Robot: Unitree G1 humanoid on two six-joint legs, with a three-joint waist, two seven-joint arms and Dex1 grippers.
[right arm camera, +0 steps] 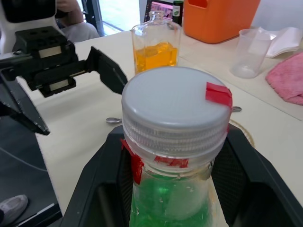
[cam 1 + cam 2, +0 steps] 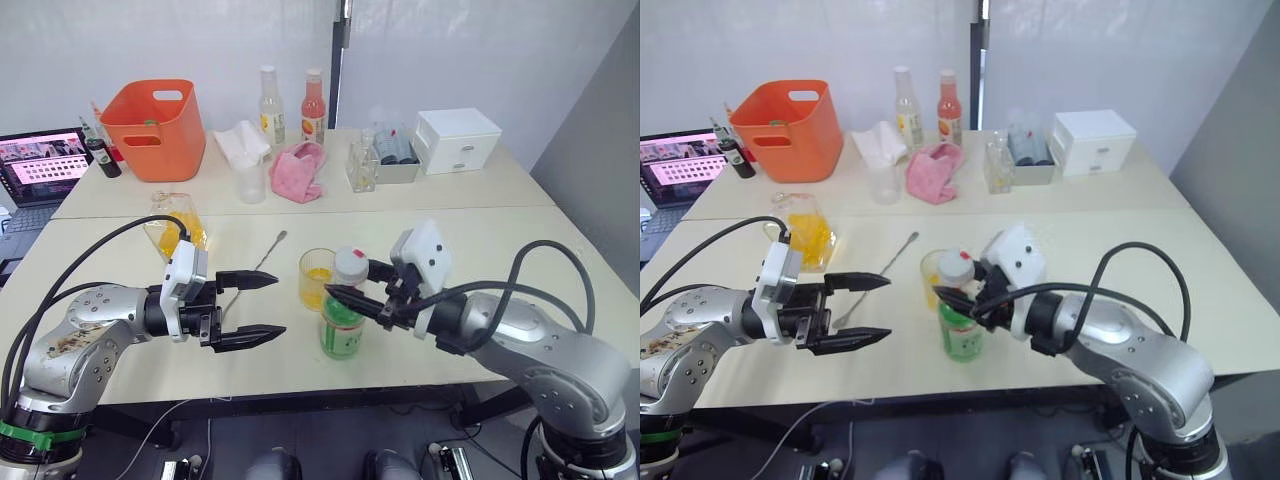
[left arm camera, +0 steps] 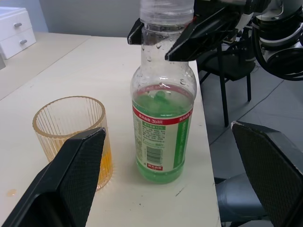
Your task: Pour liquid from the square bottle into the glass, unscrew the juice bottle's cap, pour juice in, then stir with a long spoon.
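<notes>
Juice bottle (image 2: 342, 320) stands near the table's front edge, just beside the glass (image 2: 316, 278) — cap (image 1: 174, 109) on. Right gripper (image 2: 352, 282) clamps its neck under the cap. Left gripper (image 2: 262, 307) gapes wide, empty. Thin plastic, likely slippery — best held low at the label.

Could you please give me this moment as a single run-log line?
right gripper: around juice bottle neck, cap on | left gripper: open, beside bottle | glass: some orange liquid | long spoon: on table
</notes>
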